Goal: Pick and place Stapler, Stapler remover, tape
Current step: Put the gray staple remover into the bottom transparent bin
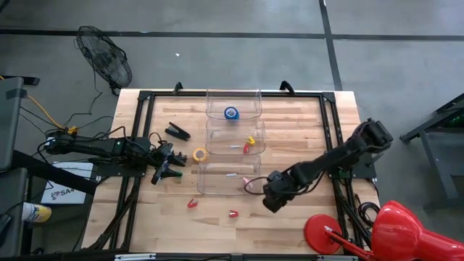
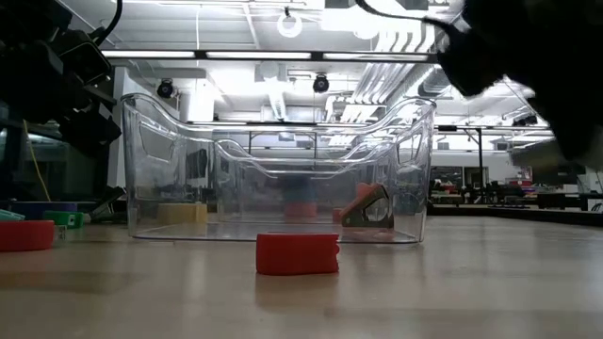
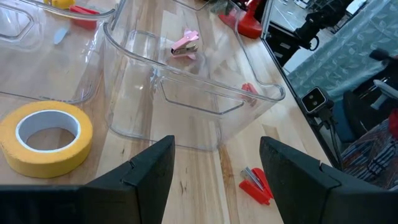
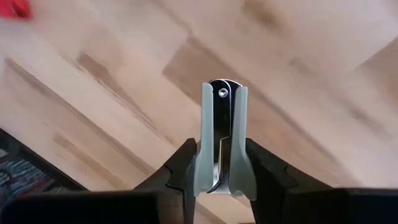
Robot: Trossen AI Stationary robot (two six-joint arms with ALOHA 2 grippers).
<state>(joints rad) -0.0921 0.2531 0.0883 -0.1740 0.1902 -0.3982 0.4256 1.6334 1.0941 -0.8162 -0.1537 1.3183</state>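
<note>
The left gripper (image 1: 176,168) is waiting with its fingers spread, and the yellow tape (image 1: 200,154) is lying just beside it, toward the clear bins (image 1: 257,116). The right gripper (image 1: 269,204) is pinching a pale green staple remover (image 4: 222,138), which is pointing straight out from its fingers. The front bin (image 1: 204,190) is sitting just beside this arm, on its left, so it looks like the place to go.

A lab or workshop: concrete floor (image 1: 217,18), ceiling strip lights (image 2: 236,9), a floor fan (image 1: 105,58), wooden workbench (image 1: 304,123).
</note>
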